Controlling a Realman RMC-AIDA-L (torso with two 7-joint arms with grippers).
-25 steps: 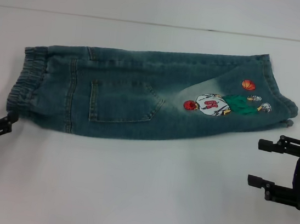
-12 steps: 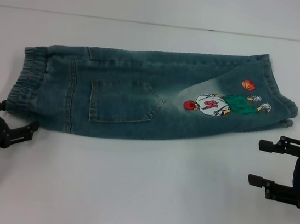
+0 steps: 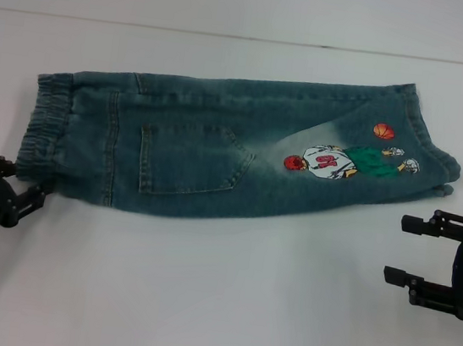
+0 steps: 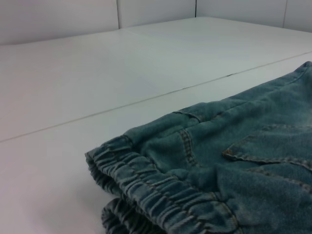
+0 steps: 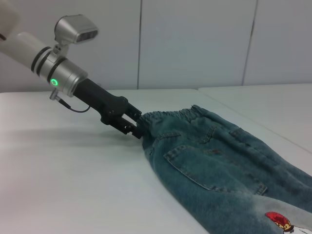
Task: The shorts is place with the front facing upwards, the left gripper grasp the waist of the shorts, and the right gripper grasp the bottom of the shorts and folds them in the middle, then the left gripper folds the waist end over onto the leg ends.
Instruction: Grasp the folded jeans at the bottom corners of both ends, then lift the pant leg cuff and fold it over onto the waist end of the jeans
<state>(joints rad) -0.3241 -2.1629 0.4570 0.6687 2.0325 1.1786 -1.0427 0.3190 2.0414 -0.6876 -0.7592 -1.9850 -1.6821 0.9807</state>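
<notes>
The shorts (image 3: 217,154) lie folded lengthwise on the white table (image 3: 197,305), back pocket and cartoon patch (image 3: 335,161) facing up. The waist (image 3: 45,127) is at the left and the leg ends (image 3: 427,147) at the right. My left gripper (image 3: 25,182) is open at the near corner of the waist, one finger on each side of the band's edge. In the right wrist view the left gripper (image 5: 135,125) touches the ruffled band (image 5: 170,116). The left wrist view shows the waist (image 4: 156,190) close up. My right gripper (image 3: 399,248) hangs open just in front of the leg ends, holding nothing.
The table's far edge (image 3: 249,39) meets a pale wall behind the shorts. A thin seam (image 4: 146,97) runs across the tabletop beyond the waist. Bare tabletop lies in front of the shorts between the two grippers.
The left gripper moved right along the table's front toward the waist corner, then drew slightly back and down against the band. The right gripper and the shorts stayed put.
</notes>
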